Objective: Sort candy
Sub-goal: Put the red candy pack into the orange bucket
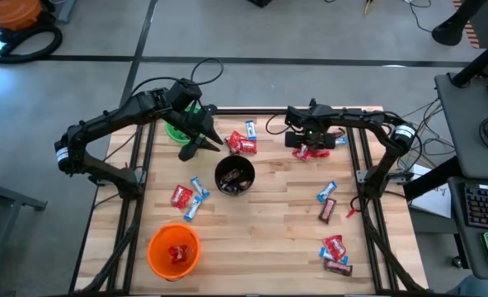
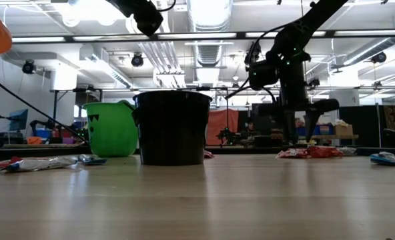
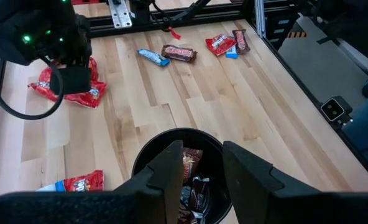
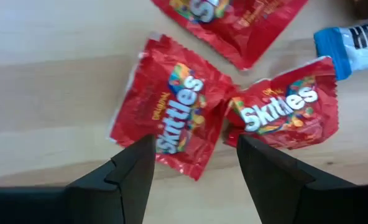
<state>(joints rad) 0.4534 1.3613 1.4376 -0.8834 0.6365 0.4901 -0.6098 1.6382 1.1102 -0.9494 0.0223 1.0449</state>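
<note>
Pale wooden planks carry the whole job, and the sorting looks partly done. Red candy already lies in the orange cup at the near-left corner, and dark brown bars fill the black cup in the middle; what the green cup holds cannot be seen under the left arm. Much is left loose: a red-and-blue group beside the black cup, another just behind it, a blue bar and a brown bar toward the right, and a small cluster at the near-right. Red Skittles packets lie directly under the right gripper, which points down at them from just above, its fingers spread wide on either side of one packet and holding nothing. The left gripper hangs over the black cup, tilted down toward its mouth, fingers parted with nothing visible between them.
</note>
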